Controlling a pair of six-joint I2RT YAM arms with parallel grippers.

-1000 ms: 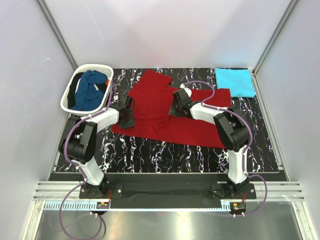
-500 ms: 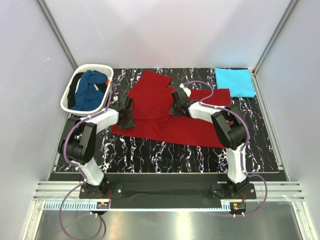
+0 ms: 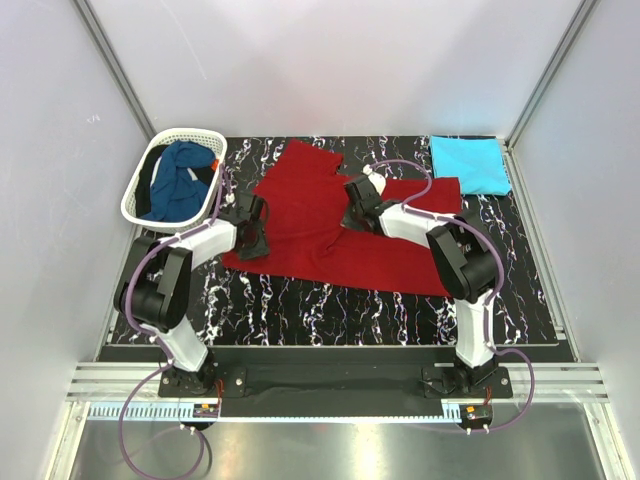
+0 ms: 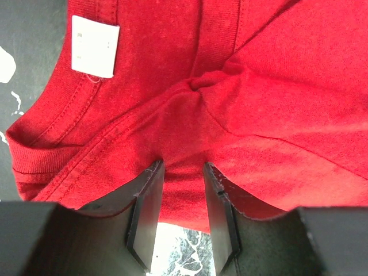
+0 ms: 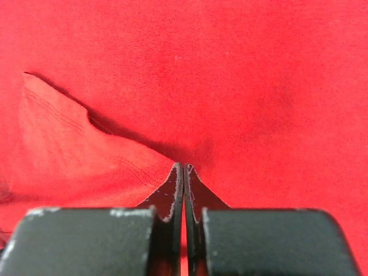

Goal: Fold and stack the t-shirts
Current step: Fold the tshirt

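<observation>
The deep red t-shirt [image 3: 310, 225] lies spread on the black marbled table. My left gripper [image 3: 252, 238] is at its left edge, by the collar with a white label [image 4: 95, 46]. Its jaws [image 4: 183, 172] are partly open over the red cloth [image 4: 259, 86]. My right gripper [image 3: 352, 215] is over the middle of the shirt, its jaws [image 5: 183, 169] pinched on a thin ridge of red cloth [image 5: 230, 69]. The turquoise t-shirt [image 3: 468, 163] lies folded at the back right. The dark blue t-shirt [image 3: 180, 180] is bunched in the basket.
The white lattice basket [image 3: 135, 195] stands at the back left corner of the table. White walls and metal posts enclose the table on three sides. Purple cables run along both arms.
The right gripper shifted slightly over the shirt's middle and back; the left gripper has barely moved. The shirt's outline looks the same.
</observation>
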